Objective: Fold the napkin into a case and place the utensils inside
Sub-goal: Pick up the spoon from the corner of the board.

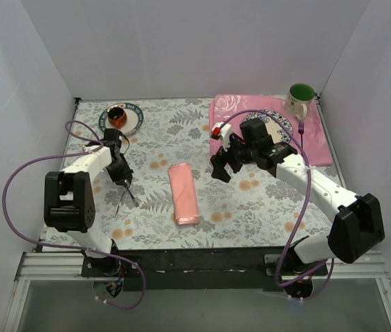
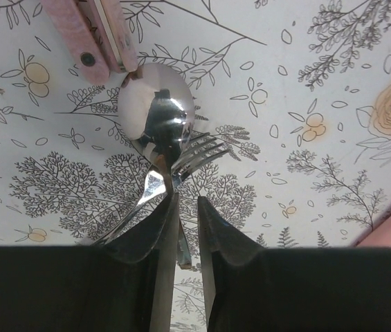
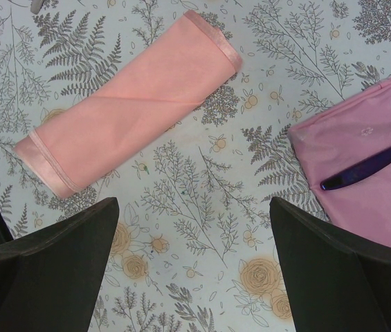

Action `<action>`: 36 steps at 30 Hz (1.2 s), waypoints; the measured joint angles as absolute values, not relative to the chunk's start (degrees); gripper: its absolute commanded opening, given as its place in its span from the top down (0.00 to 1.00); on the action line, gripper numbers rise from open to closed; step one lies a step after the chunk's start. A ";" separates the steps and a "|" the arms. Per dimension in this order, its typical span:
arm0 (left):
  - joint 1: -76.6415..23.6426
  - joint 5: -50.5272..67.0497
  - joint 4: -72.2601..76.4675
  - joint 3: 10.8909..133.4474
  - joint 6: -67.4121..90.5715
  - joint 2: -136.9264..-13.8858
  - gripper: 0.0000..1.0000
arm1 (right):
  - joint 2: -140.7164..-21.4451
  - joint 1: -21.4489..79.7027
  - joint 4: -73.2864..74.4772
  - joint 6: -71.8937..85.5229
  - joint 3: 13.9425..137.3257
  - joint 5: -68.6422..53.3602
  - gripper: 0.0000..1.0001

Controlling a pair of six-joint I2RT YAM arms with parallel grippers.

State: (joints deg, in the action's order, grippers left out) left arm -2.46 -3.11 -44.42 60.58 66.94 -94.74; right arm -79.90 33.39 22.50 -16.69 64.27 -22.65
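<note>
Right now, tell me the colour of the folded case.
Plain salmon pink, no pattern; the case shows best in the right wrist view.

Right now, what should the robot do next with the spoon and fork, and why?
Probably grip them first, then carry them over to the folded napkin. The left gripper is part open just over the spoon and fork, while the napkin lies apart to its right.

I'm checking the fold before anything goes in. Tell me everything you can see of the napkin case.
The case is plain salmon-pink, soft-looking cloth folded into a narrow oblong, with a stitched hem at each short end and one diagonal crease across its top. It lies flat on the leaf-printed tablecloth mid-table, its long axis running roughly front to back. Only the tablecloth touches it; nothing shows inside it.
</note>
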 measured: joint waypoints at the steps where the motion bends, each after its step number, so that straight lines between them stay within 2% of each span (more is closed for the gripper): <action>1: -2.48 -3.01 -44.40 60.53 67.02 -94.17 0.83 | -79.90 33.39 22.50 -16.69 64.27 -22.65 0.01; 26: -2.48 -4.54 -43.72 59.99 67.33 -96.75 0.87 | -80.36 33.26 22.48 -15.79 64.27 -22.61 0.01; 29: -2.48 -4.64 -43.79 60.25 67.31 -97.30 1.00 | -80.36 33.06 22.48 -15.79 64.27 -22.52 0.01; 34: -2.83 -4.84 -45.43 61.87 67.13 -98.41 1.00 | -80.36 32.91 22.48 -15.81 64.27 -22.15 0.01; 36: -3.55 -5.06 -45.50 62.15 67.13 -98.59 0.95 | -80.36 32.77 22.50 -15.81 64.29 -22.11 0.01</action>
